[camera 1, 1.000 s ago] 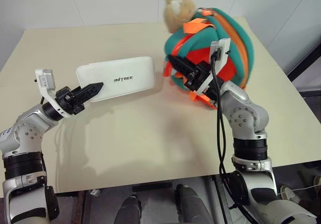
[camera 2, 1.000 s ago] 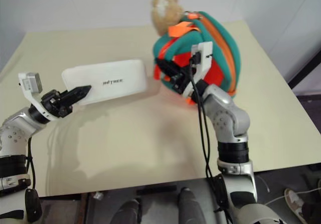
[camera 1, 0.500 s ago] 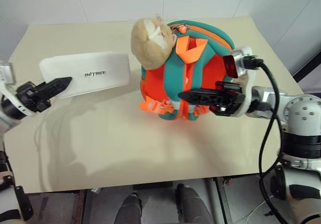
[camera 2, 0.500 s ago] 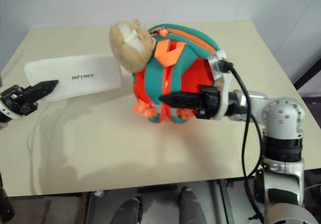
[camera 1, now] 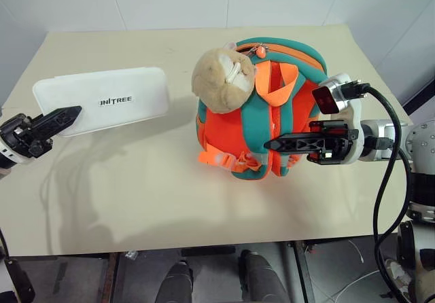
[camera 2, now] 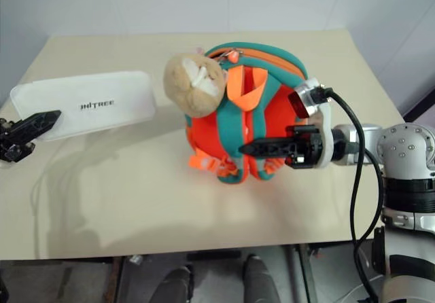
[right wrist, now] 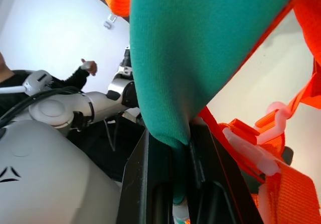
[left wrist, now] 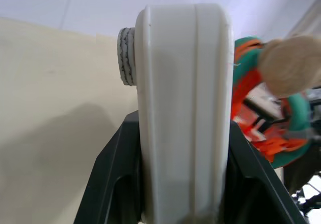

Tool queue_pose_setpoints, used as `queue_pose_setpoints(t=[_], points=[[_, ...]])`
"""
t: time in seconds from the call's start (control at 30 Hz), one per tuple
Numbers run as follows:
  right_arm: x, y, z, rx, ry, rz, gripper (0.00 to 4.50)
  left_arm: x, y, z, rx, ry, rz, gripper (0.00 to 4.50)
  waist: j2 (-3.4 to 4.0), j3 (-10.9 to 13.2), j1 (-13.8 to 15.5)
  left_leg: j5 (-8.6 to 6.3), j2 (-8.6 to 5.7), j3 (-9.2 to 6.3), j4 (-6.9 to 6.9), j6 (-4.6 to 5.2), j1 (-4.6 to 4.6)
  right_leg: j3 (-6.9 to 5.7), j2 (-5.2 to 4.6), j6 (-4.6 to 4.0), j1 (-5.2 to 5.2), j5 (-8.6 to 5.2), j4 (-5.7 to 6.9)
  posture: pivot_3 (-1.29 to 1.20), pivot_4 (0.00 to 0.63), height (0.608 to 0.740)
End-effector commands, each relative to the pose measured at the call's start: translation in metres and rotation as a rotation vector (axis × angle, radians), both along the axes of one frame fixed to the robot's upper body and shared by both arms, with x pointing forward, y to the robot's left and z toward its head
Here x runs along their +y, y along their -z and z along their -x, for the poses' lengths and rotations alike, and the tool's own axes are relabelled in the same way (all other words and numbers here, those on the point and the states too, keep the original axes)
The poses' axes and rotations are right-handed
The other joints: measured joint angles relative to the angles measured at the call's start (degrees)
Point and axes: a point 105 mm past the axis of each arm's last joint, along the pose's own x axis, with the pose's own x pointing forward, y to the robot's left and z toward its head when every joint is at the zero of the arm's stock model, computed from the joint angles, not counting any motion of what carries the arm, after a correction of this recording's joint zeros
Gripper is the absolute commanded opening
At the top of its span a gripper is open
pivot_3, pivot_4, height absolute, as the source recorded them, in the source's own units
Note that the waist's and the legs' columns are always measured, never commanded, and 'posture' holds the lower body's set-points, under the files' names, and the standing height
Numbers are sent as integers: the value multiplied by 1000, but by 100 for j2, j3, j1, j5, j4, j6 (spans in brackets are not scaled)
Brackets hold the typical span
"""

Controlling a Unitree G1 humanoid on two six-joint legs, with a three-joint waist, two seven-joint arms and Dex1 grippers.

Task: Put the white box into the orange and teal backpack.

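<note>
Left hand (camera 1: 73,110) clamped on white box's (camera 1: 102,100) left end, at surface's (camera 1: 156,194) left edge. Right hand (camera 1: 272,144) pinches backpack (camera 1: 262,123) strap; bare surface between them.

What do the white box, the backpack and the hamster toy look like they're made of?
White box: likely hard plastic; smooth, rounded moulded edges, printed lettering.
Backpack: soft fabric, matte orange and teal, with woven-looking straps.
Hamster toy: tan plush, fuzzy surface.

A pale beige desk (camera 1: 170,201) stands against a white tiled wall (camera 1: 170,1) (grey joints run across it). A person's dark sleeve (right wrist: 70,81) shows, hand (right wrist: 89,66) raised.
</note>
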Motion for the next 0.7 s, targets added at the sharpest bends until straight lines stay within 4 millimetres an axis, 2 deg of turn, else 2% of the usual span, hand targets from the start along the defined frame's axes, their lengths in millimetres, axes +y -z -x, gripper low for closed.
queue_pose_setpoints(t=[0.03,0.23,0.4,0.57,0.7], points=[[4,2,6,-34,-42,6,9,-14,-28,16,-119,75,27,1377,0,0,0,0,0,0,0,0,0,0,0,0,0,0,2,0,150,740],[2,17,10,-42,-65,49,9,-35,-48,22,-200,144,20,1377,-1,0,-12,0,0,1,8,0,1,1,1,0,0,0,8,0,150,740],[1,24,6,-54,-71,81,9,-48,-61,14,-277,167,12,1377,0,0,-3,1,-1,0,23,-2,5,1,2,0,4,0,17,0,150,740],[4,29,6,-58,-86,92,9,-74,-66,8,-311,275,3,1377,-2,-1,-4,1,-5,-1,43,-2,3,1,1,4,10,2,25,0,150,740],[5,31,5,-62,-84,93,9,-86,-61,6,-290,334,-34,1377,-1,-1,-20,1,-4,0,42,-2,3,3,3,5,7,3,27,0,150,740]])
